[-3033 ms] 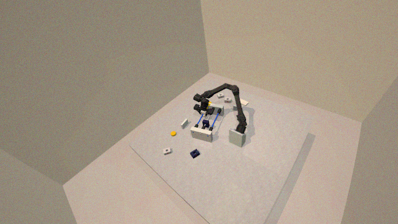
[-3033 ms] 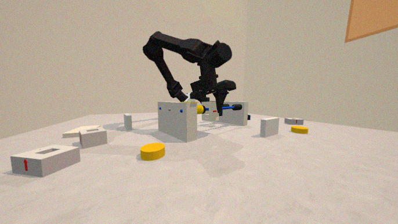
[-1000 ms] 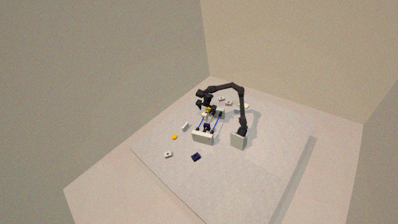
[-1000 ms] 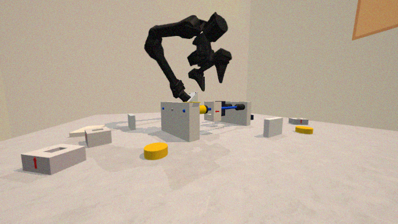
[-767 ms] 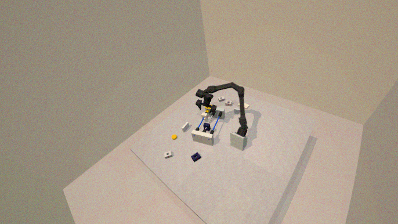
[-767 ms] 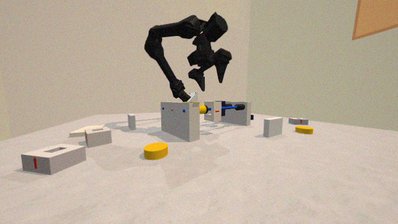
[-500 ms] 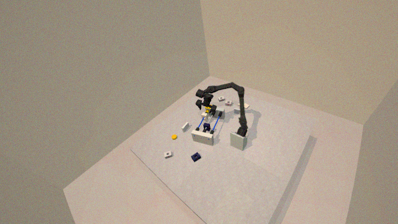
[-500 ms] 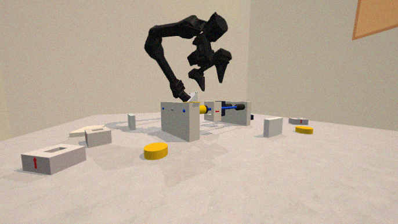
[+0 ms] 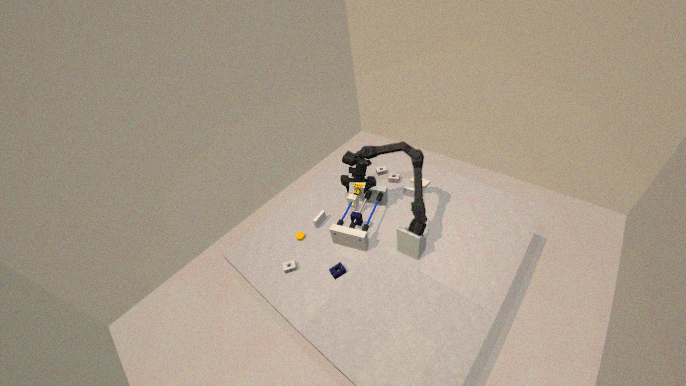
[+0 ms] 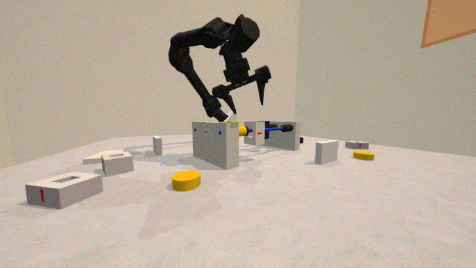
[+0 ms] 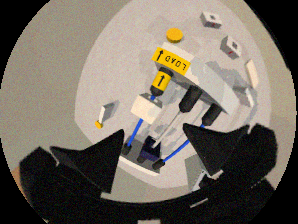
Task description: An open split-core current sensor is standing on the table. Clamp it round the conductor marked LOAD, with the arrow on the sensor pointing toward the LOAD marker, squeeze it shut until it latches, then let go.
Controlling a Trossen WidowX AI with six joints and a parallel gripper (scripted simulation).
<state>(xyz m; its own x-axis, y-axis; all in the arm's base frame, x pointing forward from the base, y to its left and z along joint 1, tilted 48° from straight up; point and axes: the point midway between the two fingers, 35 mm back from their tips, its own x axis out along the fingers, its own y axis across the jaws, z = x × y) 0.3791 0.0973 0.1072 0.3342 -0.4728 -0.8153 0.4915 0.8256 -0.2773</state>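
The white sensor (image 9: 353, 199) (image 10: 254, 133) (image 11: 146, 109) sits around the blue LOAD conductor (image 9: 345, 213) (image 11: 134, 132), beside the yellow sleeve (image 10: 243, 130) (image 11: 161, 80). Its halves look closed together; the latch is too small to tell. Its red arrow (image 10: 259, 133) points toward the post with the yellow LOAD label (image 9: 359, 185) (image 11: 172, 61). My gripper (image 10: 248, 108) (image 11: 154, 129) is wide open and empty, above the conductors and clear of the sensor.
A dark clamp (image 9: 356, 218) (image 11: 151, 149) is at the middle conductor. Posts (image 9: 349, 237) (image 10: 215, 144) hold the conductor ends. White blocks (image 9: 289, 266) (image 10: 81, 191), a dark block (image 9: 338, 270), yellow discs (image 9: 300, 236) (image 10: 186, 180) and an upright plate (image 9: 319, 218) (image 10: 327, 152) stand around.
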